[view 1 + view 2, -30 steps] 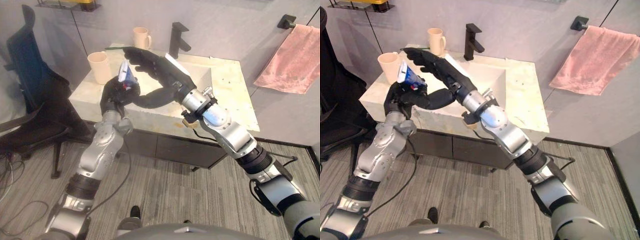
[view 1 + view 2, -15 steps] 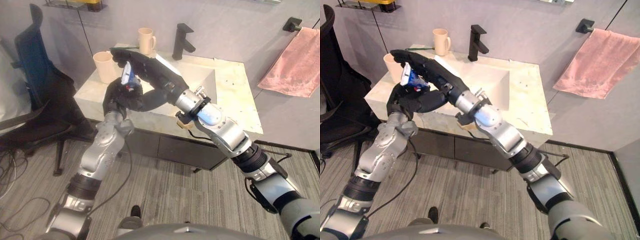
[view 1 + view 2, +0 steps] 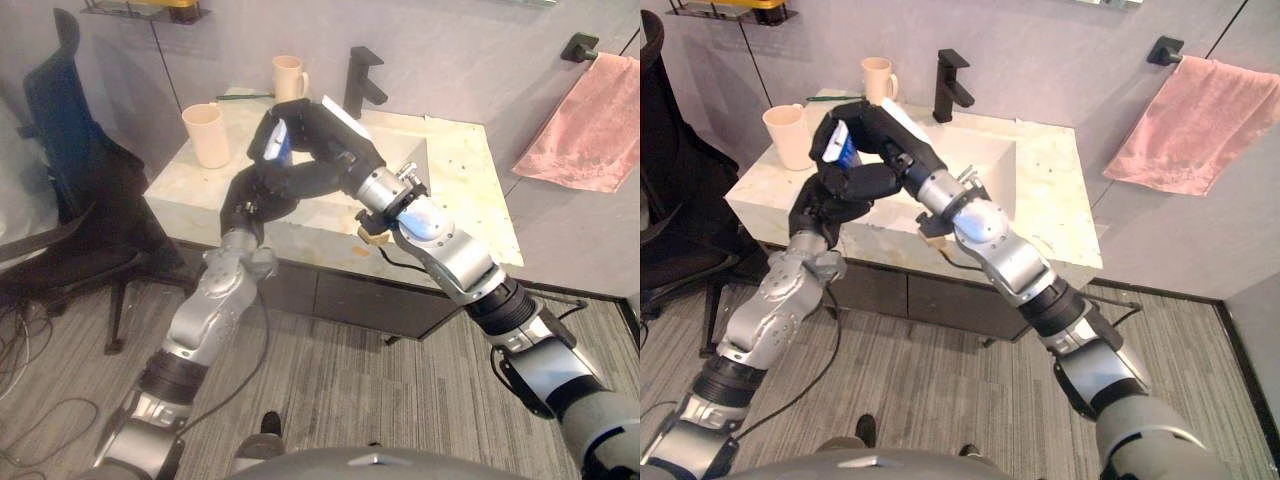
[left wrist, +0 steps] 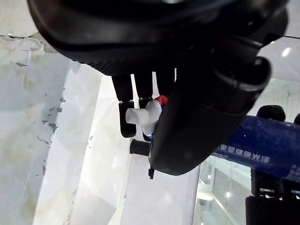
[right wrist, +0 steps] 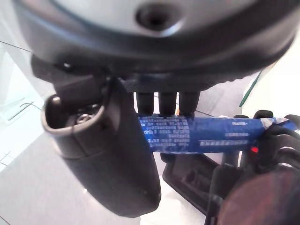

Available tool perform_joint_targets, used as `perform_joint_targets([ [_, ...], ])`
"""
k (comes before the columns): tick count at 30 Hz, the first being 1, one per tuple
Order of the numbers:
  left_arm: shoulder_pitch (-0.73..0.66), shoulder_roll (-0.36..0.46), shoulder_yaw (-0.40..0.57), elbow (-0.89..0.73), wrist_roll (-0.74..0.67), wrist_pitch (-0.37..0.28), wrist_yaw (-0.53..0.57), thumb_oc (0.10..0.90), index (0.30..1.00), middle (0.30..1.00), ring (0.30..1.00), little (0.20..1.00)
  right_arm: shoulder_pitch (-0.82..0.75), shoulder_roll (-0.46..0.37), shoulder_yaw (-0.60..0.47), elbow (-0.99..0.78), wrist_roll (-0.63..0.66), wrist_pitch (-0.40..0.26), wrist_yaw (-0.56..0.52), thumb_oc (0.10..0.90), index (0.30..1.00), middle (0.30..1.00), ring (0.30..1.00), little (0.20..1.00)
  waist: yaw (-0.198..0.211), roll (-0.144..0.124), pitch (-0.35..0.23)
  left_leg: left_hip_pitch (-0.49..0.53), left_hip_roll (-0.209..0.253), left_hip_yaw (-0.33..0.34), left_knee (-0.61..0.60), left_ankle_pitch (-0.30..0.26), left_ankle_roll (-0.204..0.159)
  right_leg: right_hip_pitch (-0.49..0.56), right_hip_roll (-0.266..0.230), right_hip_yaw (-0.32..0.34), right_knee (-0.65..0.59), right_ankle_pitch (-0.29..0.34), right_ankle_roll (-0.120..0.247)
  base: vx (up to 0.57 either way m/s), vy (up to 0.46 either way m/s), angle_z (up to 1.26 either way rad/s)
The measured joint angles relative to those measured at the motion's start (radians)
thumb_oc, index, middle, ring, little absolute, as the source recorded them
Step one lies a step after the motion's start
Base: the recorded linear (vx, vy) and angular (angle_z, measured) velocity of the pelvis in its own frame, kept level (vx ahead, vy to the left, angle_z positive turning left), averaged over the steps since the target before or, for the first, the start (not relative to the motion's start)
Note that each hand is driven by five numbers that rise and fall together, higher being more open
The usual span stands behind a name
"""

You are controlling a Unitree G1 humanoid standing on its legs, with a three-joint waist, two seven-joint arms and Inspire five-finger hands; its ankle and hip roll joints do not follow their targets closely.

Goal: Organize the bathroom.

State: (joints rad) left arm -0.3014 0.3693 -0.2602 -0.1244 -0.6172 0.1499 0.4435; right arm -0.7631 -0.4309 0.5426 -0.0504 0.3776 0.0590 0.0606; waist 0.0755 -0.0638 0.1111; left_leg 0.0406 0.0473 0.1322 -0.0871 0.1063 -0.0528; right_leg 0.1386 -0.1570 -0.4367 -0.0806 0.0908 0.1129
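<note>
I see both hands meeting above the left part of the marble counter (image 3: 455, 190), just left of the sink basin (image 3: 980, 150); between them is a blue toothpaste tube (image 5: 206, 134) with a white cap at one end. My right hand (image 3: 315, 125) reaches in from the right and has its fingers and thumb curled round the tube, as its own wrist view shows plainly; my left hand (image 3: 855, 185) comes up from below and its dark fingers (image 5: 276, 140) are also wrapped about the tube's capped end, so both hands are grasping it at once. The tube is held in the air, clear of the counter surface.

On the far left of the counter stands a cream cup (image 3: 206, 135); farther back, by the wall, stands a cream mug (image 3: 288, 78) with a handle, and a green stick-like item (image 3: 240, 97) lies between them, too thin for me to identify. A black tap (image 3: 360, 82) rises at the far edge of the basin; a pink towel (image 3: 590, 125) hangs on the wall to the right; a dark office chair (image 3: 60, 170) sits on the left.
</note>
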Motion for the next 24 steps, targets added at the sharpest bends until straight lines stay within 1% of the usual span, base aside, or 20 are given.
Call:
perform_joint_targets([
  [1, 0.000, 0.000, -0.001, 0.000, 0.000, 0.000, -0.002, 0.400, 0.300, 0.300, 0.300, 0.300, 0.000, 0.002, 0.000, 0.000, 0.000, 0.002, 0.000, 0.800, 0.900, 0.900, 0.900, 0.900, -0.001, 0.000, 0.000, 0.000, 0.000, 0.000, 0.000, 0.000, 0.000, 0.000, 0.000, 0.000, 0.000, 0.000, 0.000, 0.00, 0.000, 0.00],
  [8, 0.000, 0.000, 0.013, 0.000, 0.002, 0.000, 0.015, 0.400, 0.300, 0.300, 0.300, 0.300, 0.004, 0.008, 0.008, -0.001, 0.003, 0.008, 0.021, 0.800, 0.900, 0.900, 0.900, 0.900, -0.004, -0.002, 0.000, 0.001, 0.000, 0.001, 0.000, 0.000, 0.000, 0.000, 0.000, 0.002, 0.000, 0.000, 0.000, 0.00, 0.000, 0.00],
  [10, 0.000, 0.001, 0.021, 0.000, 0.002, 0.000, 0.020, 0.400, 0.300, 0.300, 0.300, 0.300, 0.010, 0.008, 0.008, -0.001, 0.003, 0.023, 0.021, 0.800, 0.900, 0.900, 0.900, 0.900, -0.004, -0.005, 0.000, 0.001, 0.000, 0.001, 0.000, 0.000, 0.000, 0.000, 0.000, 0.002, 0.000, 0.000, 0.000, 0.00, 0.000, 0.00],
  [15, 0.000, 0.001, 0.045, 0.000, 0.002, 0.000, 0.035, 0.400, 0.300, 0.300, 0.300, 0.300, 0.028, 0.008, 0.009, -0.001, 0.001, 0.024, 0.020, 0.800, 0.900, 0.900, 0.900, 0.900, -0.014, -0.009, 0.000, 0.001, 0.000, 0.002, 0.000, 0.000, 0.000, 0.000, 0.000, 0.002, 0.000, 0.000, 0.000, 0.00, 0.000, 0.00],
  [24, 0.000, 0.001, 0.046, 0.000, 0.002, 0.000, 0.039, 0.400, 0.300, 0.300, 0.300, 0.300, 0.067, 0.007, 0.007, -0.001, 0.001, 0.024, 0.009, 0.800, 0.900, 0.900, 0.900, 0.900, -0.033, -0.009, 0.000, 0.002, 0.001, 0.004, 0.000, 0.000, 0.000, 0.000, 0.000, 0.004, 0.000, 0.000, 0.000, 0.00, 0.000, 0.00],
])
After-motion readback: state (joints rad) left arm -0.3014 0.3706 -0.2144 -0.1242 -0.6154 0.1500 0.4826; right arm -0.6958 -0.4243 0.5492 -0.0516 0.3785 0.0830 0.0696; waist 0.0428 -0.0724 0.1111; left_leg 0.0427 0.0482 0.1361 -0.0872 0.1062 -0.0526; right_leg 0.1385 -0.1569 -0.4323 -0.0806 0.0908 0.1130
